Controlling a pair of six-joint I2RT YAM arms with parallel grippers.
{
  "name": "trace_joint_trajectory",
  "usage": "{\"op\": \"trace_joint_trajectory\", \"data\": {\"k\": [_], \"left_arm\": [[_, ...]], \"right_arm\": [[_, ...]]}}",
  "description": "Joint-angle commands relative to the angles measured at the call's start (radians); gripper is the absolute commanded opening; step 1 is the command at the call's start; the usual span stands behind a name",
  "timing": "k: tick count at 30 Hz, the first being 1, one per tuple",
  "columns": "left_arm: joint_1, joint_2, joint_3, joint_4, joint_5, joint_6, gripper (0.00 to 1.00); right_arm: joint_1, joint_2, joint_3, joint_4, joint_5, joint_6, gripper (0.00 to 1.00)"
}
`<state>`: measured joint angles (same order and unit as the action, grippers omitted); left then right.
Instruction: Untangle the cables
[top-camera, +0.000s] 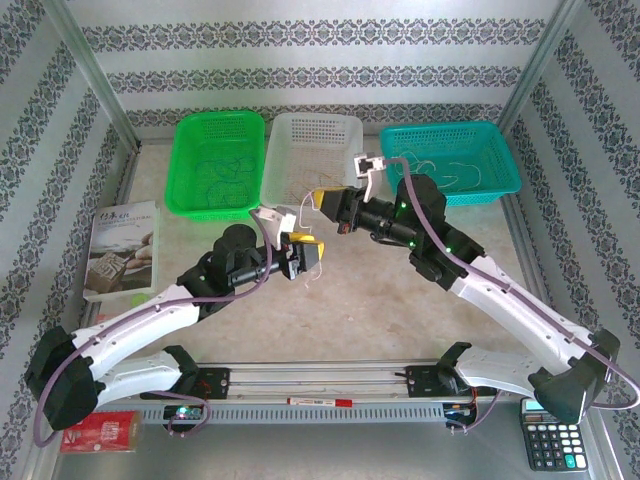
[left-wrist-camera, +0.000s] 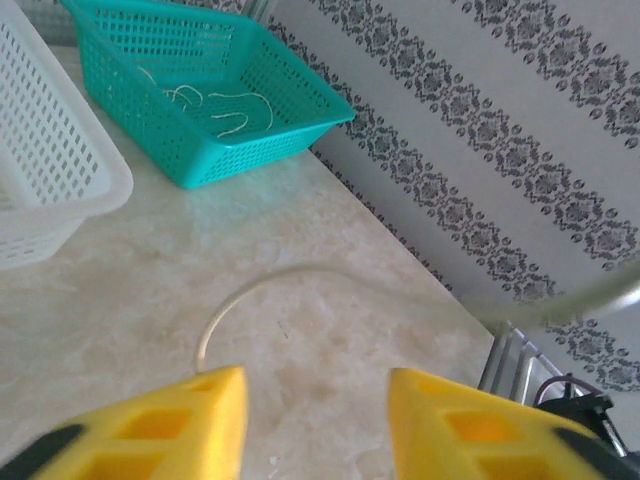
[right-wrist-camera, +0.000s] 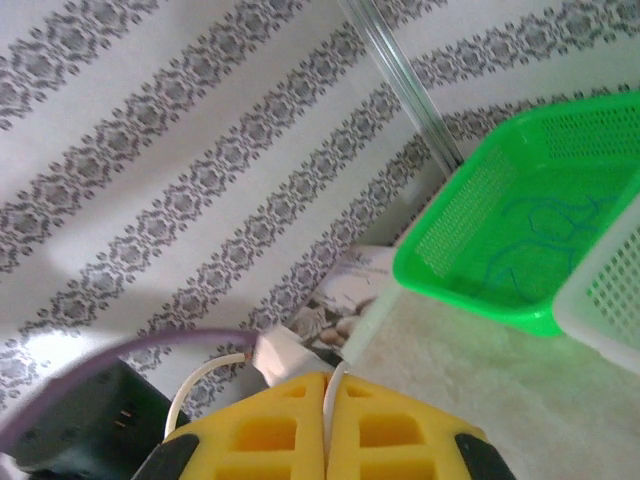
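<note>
My right gripper (right-wrist-camera: 329, 382) is shut on a thin white cable (right-wrist-camera: 331, 398) pinched between its yellow fingers; the strand curls out to the left beside them. From above, this gripper (top-camera: 322, 200) hovers in front of the white basket (top-camera: 345, 125). My left gripper (left-wrist-camera: 318, 385) stands open, jaws well apart with nothing between them. A pale cable (left-wrist-camera: 290, 275) arcs from near its left fingertip off to the right. The left gripper (top-camera: 308, 256) sits just below and left of the right one. Blue strands (right-wrist-camera: 545, 225) lie in the green basket (right-wrist-camera: 470, 215), white strands (left-wrist-camera: 225, 105) in the teal basket (left-wrist-camera: 200, 165).
Three baskets line the back: green (top-camera: 192, 175), white, teal (top-camera: 500, 165). A booklet (top-camera: 120, 250) lies at the left edge. A calculator (top-camera: 551, 440) sits at the near right, a red packet (top-camera: 96, 432) at the near left, a pen (top-camera: 320, 401) on the front rail.
</note>
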<state>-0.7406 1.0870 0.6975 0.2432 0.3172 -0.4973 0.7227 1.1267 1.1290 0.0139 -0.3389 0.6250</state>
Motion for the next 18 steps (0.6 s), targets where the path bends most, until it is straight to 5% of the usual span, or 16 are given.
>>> {"op": "trace_joint_trajectory", "data": {"k": [1, 7, 18], "left_arm": [[-0.013, 0.013, 0.001, 0.043, 0.007, 0.008, 0.48], [-0.013, 0.061, 0.028, 0.082, -0.004, 0.018, 0.58], [-0.013, 0.172, 0.040, 0.173, -0.024, 0.012, 0.59]], "right_arm": [[0.025, 0.013, 0.050, 0.048, -0.021, -0.001, 0.00], [0.064, 0.032, 0.108, 0.036, -0.023, -0.013, 0.00], [0.083, 0.036, 0.209, 0.041, -0.035, 0.004, 0.00]]}}
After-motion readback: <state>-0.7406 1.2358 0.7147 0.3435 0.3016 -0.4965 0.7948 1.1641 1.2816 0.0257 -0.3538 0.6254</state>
